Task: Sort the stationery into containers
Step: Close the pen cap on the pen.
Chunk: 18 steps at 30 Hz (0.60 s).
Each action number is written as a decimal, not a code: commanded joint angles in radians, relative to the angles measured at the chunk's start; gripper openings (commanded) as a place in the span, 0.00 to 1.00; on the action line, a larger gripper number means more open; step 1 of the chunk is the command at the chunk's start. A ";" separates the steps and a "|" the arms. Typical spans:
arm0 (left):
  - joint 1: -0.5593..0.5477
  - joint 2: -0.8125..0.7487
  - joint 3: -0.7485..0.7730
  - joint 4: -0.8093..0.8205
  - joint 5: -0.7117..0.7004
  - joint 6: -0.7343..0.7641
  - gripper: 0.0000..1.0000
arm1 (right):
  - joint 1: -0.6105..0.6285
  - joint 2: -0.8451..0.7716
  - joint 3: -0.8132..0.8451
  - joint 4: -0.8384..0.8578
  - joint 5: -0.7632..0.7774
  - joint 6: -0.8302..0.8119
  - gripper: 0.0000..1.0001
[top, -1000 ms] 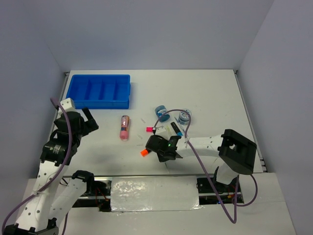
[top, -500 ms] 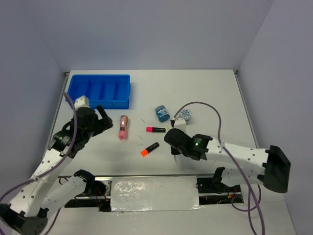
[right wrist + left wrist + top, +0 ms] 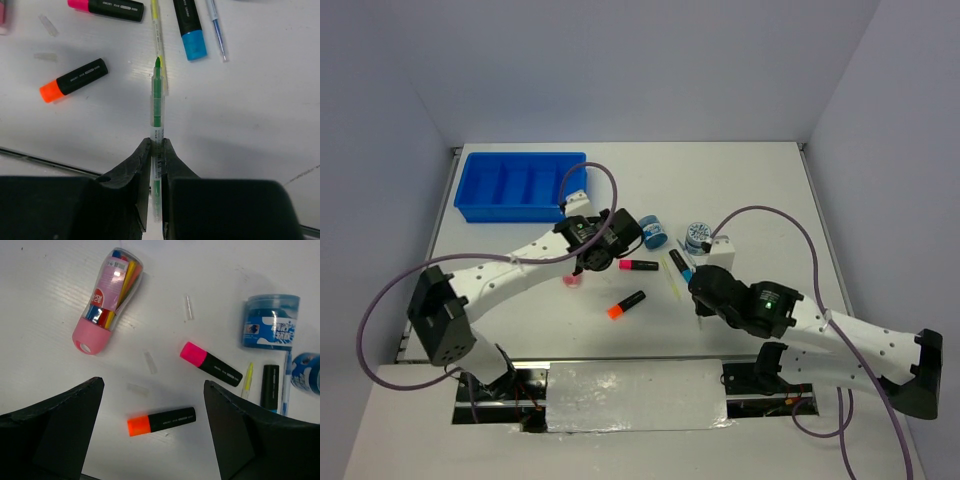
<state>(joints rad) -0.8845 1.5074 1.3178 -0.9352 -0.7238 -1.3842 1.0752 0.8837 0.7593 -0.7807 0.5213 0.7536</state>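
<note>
Right gripper (image 3: 156, 150) clamped on green pen (image 3: 157, 100) | yellow pen (image 3: 156, 25) beside tip | left gripper (image 3: 152, 390) apart over orange marker (image 3: 161, 420)

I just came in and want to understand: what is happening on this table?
Stationery sorting is under way. The right gripper is shut on a thin green pen. The left gripper hangs open over the orange-ended black marker, near the pink plastic tube. The bright blue divided plastic tray looks empty.

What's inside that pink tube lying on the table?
Through the clear part of the pink tube, coloured sticks show, yellow and red among them. Its label and solid pink cap cover the rest, so they cannot be counted.
</note>
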 commanded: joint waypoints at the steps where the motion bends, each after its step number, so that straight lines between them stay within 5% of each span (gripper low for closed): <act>1: 0.013 0.062 0.060 -0.113 -0.040 -0.135 0.94 | -0.003 -0.054 -0.015 -0.058 0.037 0.015 0.02; 8: 0.051 0.246 0.083 -0.030 0.106 -0.079 0.83 | -0.003 -0.081 -0.031 -0.039 0.026 -0.014 0.02; 18: 0.104 0.301 -0.022 0.156 0.231 -0.018 0.76 | -0.003 -0.077 -0.061 0.009 -0.009 -0.053 0.00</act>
<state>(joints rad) -0.7982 1.7985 1.3216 -0.8360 -0.5404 -1.4315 1.0752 0.8116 0.7010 -0.8116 0.5076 0.7181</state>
